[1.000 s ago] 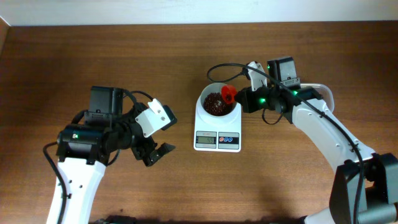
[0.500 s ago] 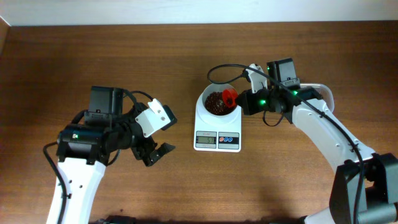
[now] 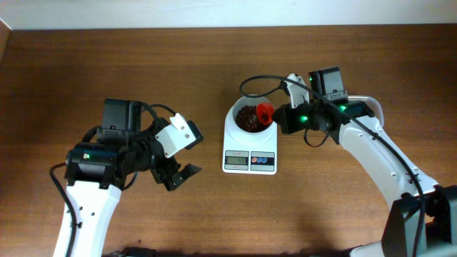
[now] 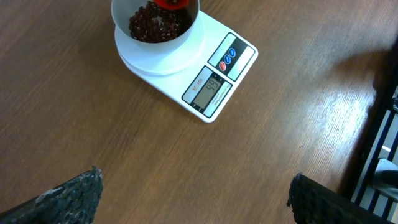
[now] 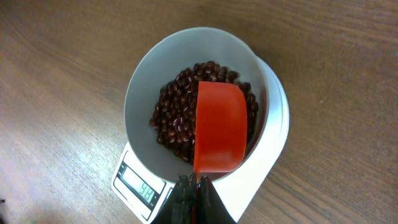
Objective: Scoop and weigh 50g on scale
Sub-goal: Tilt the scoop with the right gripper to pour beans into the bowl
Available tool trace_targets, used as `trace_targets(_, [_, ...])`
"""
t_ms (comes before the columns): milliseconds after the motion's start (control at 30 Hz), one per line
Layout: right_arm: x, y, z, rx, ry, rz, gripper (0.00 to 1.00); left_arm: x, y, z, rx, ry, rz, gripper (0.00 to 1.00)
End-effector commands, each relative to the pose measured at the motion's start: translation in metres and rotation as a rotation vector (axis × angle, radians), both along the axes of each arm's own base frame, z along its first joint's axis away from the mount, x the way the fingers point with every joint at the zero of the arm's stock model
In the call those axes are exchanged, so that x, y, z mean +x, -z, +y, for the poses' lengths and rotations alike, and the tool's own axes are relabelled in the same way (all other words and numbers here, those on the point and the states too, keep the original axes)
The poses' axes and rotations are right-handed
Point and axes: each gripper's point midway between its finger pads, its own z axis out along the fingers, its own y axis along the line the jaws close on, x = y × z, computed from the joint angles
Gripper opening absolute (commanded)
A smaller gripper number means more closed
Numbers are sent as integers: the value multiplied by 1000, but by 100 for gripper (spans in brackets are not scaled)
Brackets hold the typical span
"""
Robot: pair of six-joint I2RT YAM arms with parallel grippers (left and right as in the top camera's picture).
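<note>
Scoop (image 5: 219, 127) shifted slightly right, now over beans (image 5: 173, 115) in scale (image 3: 249, 153) bowl; right end effector (image 5: 194, 186) clamped on its handle; left end effector (image 4: 196, 202) wide open, empty, well left of scale.

Orange plastic scoop (image 5: 219, 127) held over white digital scale (image 5: 278, 118)
Dark reddish-brown beans (image 5: 174, 118) are heaped in its round bowl (image 5: 146, 87); the scoop is pinched at 6 o'clock by the right gripper (image 5: 194, 186).

White arm links (image 3: 378, 160), black joint housings (image 3: 118, 114), looping black cables (image 3: 255, 76), small green lights (image 3: 301, 115).
</note>
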Motion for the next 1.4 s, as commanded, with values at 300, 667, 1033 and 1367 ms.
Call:
trace_targets(300, [-6, -13, 7, 41, -23, -4, 4, 3, -7, 1, -7, -8, -16, 99])
trace_targets(667, [-21, -29, 30, 194, -123, 31, 4, 4, -7, 1, -6, -8, -16, 99])
trace_targets(1033, [-19, -19, 29, 111, -87, 25, 4, 4, -7, 1, -7, -8, -16, 99])
trace_targets(1367, [-24, -21, 42, 121, -123, 18, 4, 4, -7, 1, -7, -8, -16, 99])
